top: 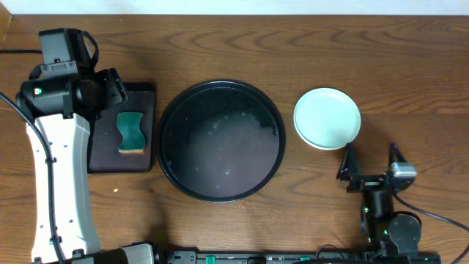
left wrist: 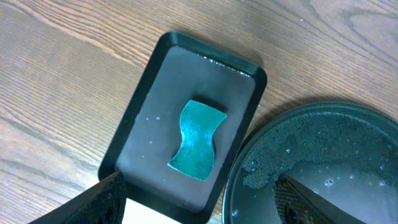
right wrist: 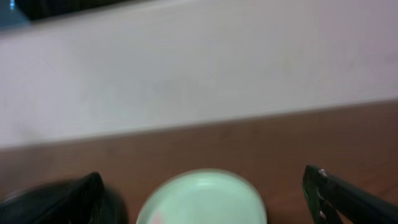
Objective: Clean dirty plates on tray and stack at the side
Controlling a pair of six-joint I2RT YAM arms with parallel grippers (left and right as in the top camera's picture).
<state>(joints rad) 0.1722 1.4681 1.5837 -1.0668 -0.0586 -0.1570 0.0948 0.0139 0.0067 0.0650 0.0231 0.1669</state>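
Observation:
The large round black tray [top: 170,158] sits mid-table, wet, with no plate on it; its rim also shows in the left wrist view [left wrist: 323,112]. A mint plate [top: 327,117] lies on the table to its right, with a rim edge showing beneath it. No pale yellow plate is visible. In the right wrist view the mint plate [right wrist: 202,199] has a faint reddish smear at its lower left. My right gripper [top: 370,158] [right wrist: 202,177] is open and empty just in front of it. My left gripper [top: 110,86] [left wrist: 202,211] is open and empty above the teal sponge [top: 132,132] [left wrist: 198,140].
The sponge lies on a small rectangular dark tray [top: 146,99] [left wrist: 155,93] left of the round tray, almost touching it. The left arm's white link runs down the table's left side. A pale wall bounds the far edge.

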